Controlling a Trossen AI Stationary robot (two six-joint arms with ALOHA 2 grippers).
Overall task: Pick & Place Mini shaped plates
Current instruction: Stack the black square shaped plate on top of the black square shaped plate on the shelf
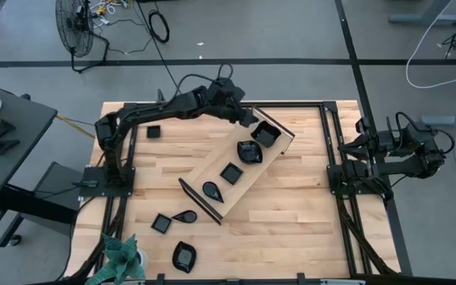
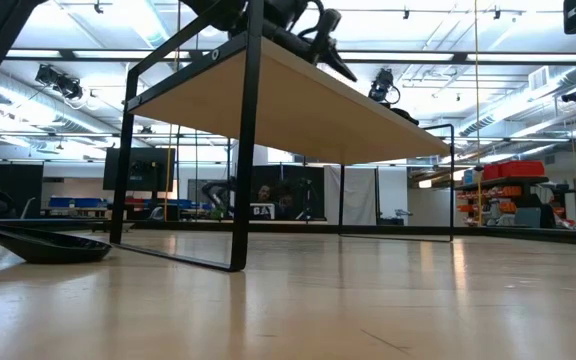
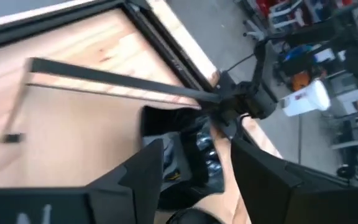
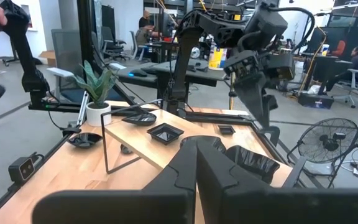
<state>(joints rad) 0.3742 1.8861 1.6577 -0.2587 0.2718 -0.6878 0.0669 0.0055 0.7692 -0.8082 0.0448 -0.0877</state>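
A long light-wood tray (image 1: pixel 218 158) with black ends lies slantwise mid-table and carries several glossy black mini plates: a square one (image 1: pixel 266 134) at its far end, a wavy one (image 1: pixel 249 150), another square (image 1: pixel 230 172) and a teardrop (image 1: pixel 212 190). More plates rest flat on the table: a square (image 1: pixel 153 131), a square (image 1: pixel 161 224), a teardrop (image 1: pixel 186 215) and a wavy one (image 1: pixel 184 256). My left gripper (image 1: pixel 252 123) is open over the tray's far end, with the far-end plate (image 3: pixel 194 168) showing between its fingers. My right gripper (image 4: pixel 197 146) is shut and waits at the table's right edge.
A potted plant (image 1: pixel 121 257) stands at the near left corner. Black frame rails (image 1: pixel 327 142) run along the table's left and right sides. Bare wood lies right of the tray and near the front edge. People and desks show in the room beyond.
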